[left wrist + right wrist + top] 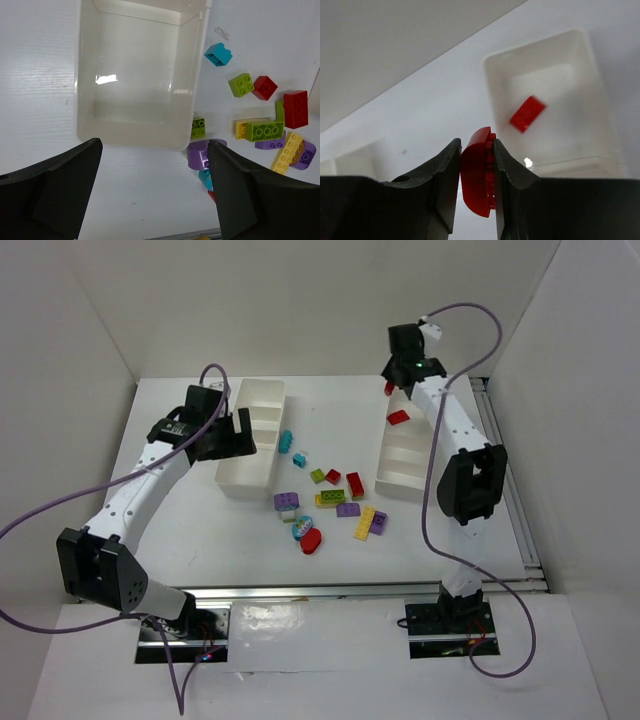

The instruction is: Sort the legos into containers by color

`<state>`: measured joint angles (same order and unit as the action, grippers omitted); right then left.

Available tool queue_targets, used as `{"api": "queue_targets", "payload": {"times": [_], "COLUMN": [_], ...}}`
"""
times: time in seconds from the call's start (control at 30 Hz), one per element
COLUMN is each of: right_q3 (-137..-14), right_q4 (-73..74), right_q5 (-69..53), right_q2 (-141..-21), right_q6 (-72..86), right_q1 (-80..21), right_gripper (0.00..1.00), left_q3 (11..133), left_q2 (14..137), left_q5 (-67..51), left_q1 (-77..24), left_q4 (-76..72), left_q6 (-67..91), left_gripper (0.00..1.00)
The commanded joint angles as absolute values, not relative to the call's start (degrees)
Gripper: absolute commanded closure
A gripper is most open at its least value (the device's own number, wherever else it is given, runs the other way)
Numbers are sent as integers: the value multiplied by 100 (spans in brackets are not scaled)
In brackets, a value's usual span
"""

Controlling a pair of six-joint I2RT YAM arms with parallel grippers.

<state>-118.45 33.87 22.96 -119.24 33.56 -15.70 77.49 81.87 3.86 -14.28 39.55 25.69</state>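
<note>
Legos [333, 498] loose mid-frame between left tray [262, 400] and right tray [405, 455], right gripper [476, 147] at upper right clamped on curved red piece [477, 185], red brick [527, 113] in right tray's upper compartment, left gripper [155, 145] at left, jaws wide apart, over left tray's lower end.

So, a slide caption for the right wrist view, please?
Right gripper grips a red piece near a tray holding one red brick.
</note>
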Motion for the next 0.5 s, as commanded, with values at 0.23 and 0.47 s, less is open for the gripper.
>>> {"api": "queue_targets", "payload": {"times": [0.23,0.47], "right_q3": [-12391,-11604], "right_q4": [3629,3217], "right_q5": [2408,2522], "right_q2": [-12691,-11718], "right_q6": [2997,2681], "right_q1": [-853,-1466], "right_gripper": [35,15], "left_q3": [8094,8156], "left_q2": [8437,8490], "left_q5": [176,281], "left_q1": [-1477,-1477], "left_q4": [3902,3955], "left_q6": [2514,2461], "left_gripper": [3,3]}}
